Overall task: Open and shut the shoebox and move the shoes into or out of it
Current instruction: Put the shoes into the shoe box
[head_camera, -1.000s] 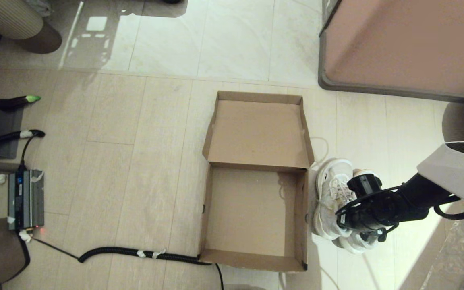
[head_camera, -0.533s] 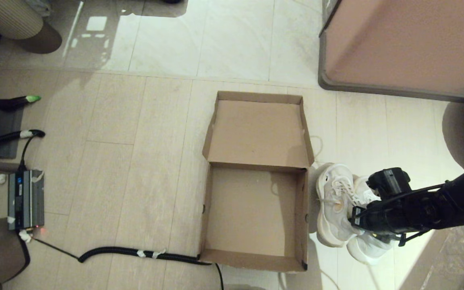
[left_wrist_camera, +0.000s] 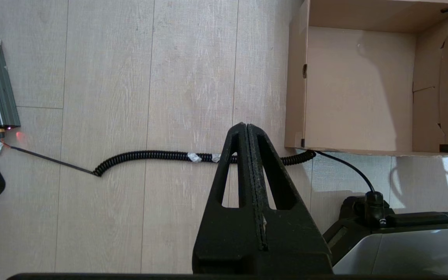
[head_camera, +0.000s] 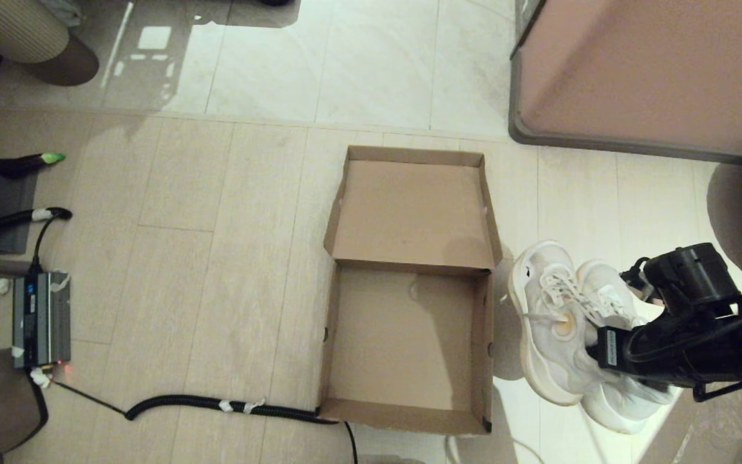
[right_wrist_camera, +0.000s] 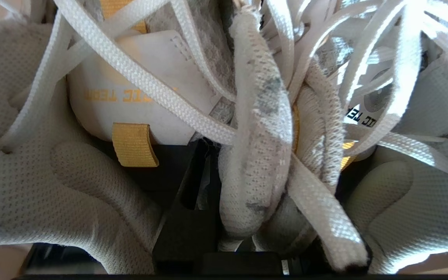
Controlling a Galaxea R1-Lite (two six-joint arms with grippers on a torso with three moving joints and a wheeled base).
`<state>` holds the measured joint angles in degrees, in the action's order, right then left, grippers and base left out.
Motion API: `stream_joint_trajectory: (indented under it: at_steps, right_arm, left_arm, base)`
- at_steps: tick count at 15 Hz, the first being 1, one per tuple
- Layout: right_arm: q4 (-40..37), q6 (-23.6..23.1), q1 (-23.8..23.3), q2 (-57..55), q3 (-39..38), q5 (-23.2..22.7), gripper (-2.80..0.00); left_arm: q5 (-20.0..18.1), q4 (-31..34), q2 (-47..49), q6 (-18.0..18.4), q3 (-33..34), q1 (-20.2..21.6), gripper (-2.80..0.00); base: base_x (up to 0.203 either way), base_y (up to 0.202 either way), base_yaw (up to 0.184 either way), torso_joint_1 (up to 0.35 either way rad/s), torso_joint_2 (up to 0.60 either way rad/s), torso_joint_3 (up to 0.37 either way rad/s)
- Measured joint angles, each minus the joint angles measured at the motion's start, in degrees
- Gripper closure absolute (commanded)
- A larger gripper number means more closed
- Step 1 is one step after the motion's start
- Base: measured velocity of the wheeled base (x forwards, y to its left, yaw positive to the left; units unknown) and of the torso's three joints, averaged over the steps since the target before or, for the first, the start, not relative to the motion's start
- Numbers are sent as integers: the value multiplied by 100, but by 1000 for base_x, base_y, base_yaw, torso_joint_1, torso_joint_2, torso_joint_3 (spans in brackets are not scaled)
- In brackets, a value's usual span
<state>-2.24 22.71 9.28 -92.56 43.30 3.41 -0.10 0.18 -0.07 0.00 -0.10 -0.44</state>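
— Shoes (head_camera: 570, 328)? Where were they?

— To the right of the shoebox (head_camera: 409, 290), side by side. The box sat on the floor with its lid flung back, nothing inside.

— And the right gripper (head_camera: 596, 345)?

— Clamped on the inner collars of both sneakers, pinching them together.

— The left gripper (left_wrist_camera: 247, 134)?

— Fingers pressed together, holding nothing, above the coiled cable (left_wrist_camera: 161, 157) near the box.

Upside-down yellow lettering, apparently "TIC TEAM", runs across the white tongue label (right_wrist_camera: 138, 97) of one of the shoes (right_wrist_camera: 72, 163); matching black lettering, only partly readable behind laces, marks the other tongue (right_wrist_camera: 360, 116), toward 3 o'clock in the right wrist view.
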Motion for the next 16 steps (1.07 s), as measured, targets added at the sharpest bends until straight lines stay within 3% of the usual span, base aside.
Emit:
stream_joint_trajectory:
  at_steps: [9,14,16]
  right_arm:
    - [-1032,57,1748,1059,612,419,0]
    - [-984,13,2810,692,905,405,0]
    - [-818,-6,3029,357,1208,416,0]
  left_arm:
    - [0,-3,0,0,2,0,0]
    - [0,-18,0,0,2,0,0]
    - [0,-21,0,0,6,0,0]
  base:
    - [0,0,0,0,0,0]
    - [0,0,0,0,0,0]
    - [0,0,0,0,0,0]
